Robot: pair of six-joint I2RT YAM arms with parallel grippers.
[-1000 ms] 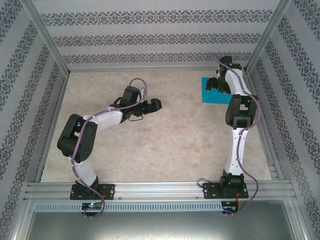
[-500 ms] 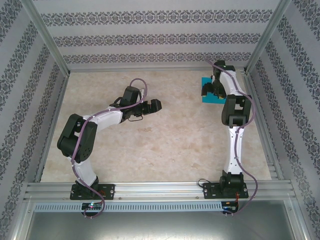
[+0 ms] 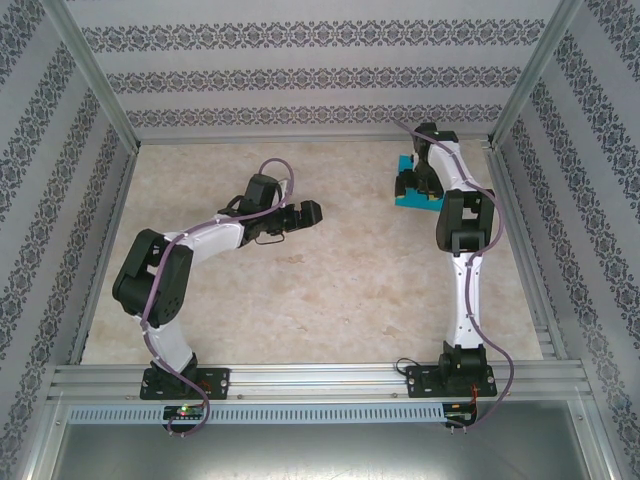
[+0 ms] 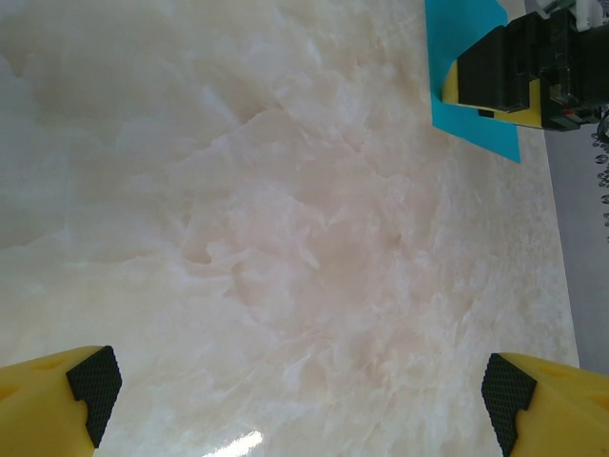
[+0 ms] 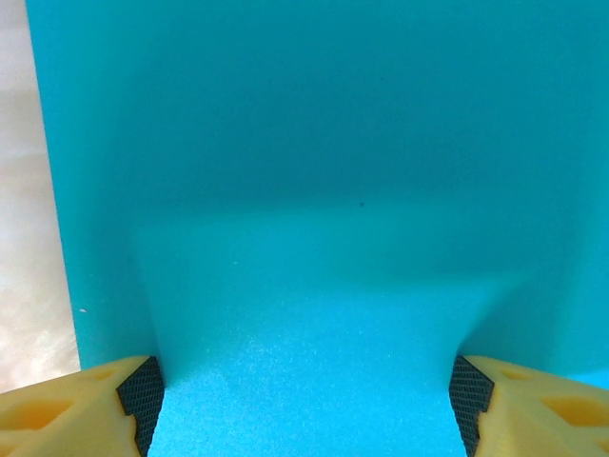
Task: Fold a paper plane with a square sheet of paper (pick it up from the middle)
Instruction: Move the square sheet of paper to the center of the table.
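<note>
The square sheet of paper (image 3: 402, 199) is teal-blue and lies on the table at the far right; it also shows in the left wrist view (image 4: 445, 57). My right gripper (image 3: 415, 182) points down onto the sheet's near part. In the right wrist view its yellow fingers stand wide apart on the sheet (image 5: 314, 190), which humps up slightly between the black pads (image 5: 143, 395); the right gripper (image 5: 304, 400) is open. My left gripper (image 3: 312, 210) hovers open over bare table near the middle (image 4: 299, 390), well left of the sheet.
The marble-look tabletop (image 3: 330, 290) is boxed in by aluminium rails and patterned walls. The right rail (image 3: 520, 215) and back wall run close to the sheet. Both arm bases sit on the near rail.
My right gripper has moved left and down onto the sheet, its jaws narrowing a little. The sheet's visible part has shifted slightly left. The left arm has not moved.
</note>
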